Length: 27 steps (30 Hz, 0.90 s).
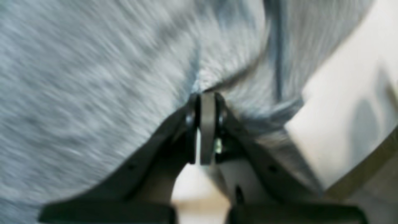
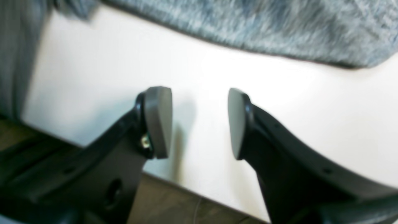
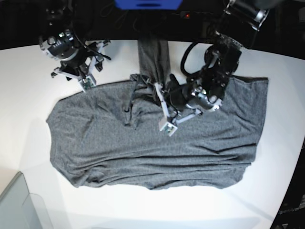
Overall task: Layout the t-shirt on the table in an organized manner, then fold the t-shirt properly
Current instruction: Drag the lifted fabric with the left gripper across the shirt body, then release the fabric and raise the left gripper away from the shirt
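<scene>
The dark heather-grey t-shirt point(image 3: 143, 143) lies spread across the white table point(image 3: 28, 95), with one strip running up over the far edge point(image 3: 152, 52). My left gripper point(image 1: 206, 102) is shut, and a fold of the t-shirt point(image 1: 93, 77) bunches at its tips. In the base view the left gripper point(image 3: 159, 90) sits near the shirt's upper middle. My right gripper point(image 2: 199, 121) stands open over bare table point(image 2: 202, 68), just short of the t-shirt's edge point(image 2: 248, 28). From the base view the right gripper point(image 3: 87, 82) is at the shirt's upper left corner.
A translucent bin point(image 3: 14, 205) sits at the near left corner. A blue object point(image 3: 147, 4) hangs beyond the far edge. The table's edge point(image 2: 186, 186) runs right beneath the right gripper, with dark floor below it.
</scene>
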Tool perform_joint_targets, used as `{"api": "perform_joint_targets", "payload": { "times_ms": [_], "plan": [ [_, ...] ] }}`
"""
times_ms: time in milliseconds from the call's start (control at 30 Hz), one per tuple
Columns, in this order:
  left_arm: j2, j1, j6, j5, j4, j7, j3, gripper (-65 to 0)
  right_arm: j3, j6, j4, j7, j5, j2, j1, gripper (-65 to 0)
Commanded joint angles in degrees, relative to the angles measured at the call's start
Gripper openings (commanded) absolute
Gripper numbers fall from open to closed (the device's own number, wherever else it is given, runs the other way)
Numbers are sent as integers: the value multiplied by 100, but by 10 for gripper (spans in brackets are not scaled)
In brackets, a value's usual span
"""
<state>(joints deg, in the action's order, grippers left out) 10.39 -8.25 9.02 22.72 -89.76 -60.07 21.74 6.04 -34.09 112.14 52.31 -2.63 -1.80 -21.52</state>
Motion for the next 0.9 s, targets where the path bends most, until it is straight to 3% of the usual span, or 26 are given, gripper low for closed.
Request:
{"api": "perform_joint_targets", "payload": {
  "times_ms": [0,367,633,867],
  "plan": [
    [-41,-164,17,71,-119,60,-59,-646,7,-24,96,-93,39,-17,11,-358],
    [-191,-1236,8,53,118,122,-86,-646,7,-24,96,-93,39,0,-6,-358],
    [-613,-2072,17,44,1059,130,-86,-646,-2,-24,96,-93,39,-17,-112,-358],
    [-780,-2247,8,36,2096,1001,-86,-640,-2,-24,96,-93,39,-26,-112,-358]
  ]
}}
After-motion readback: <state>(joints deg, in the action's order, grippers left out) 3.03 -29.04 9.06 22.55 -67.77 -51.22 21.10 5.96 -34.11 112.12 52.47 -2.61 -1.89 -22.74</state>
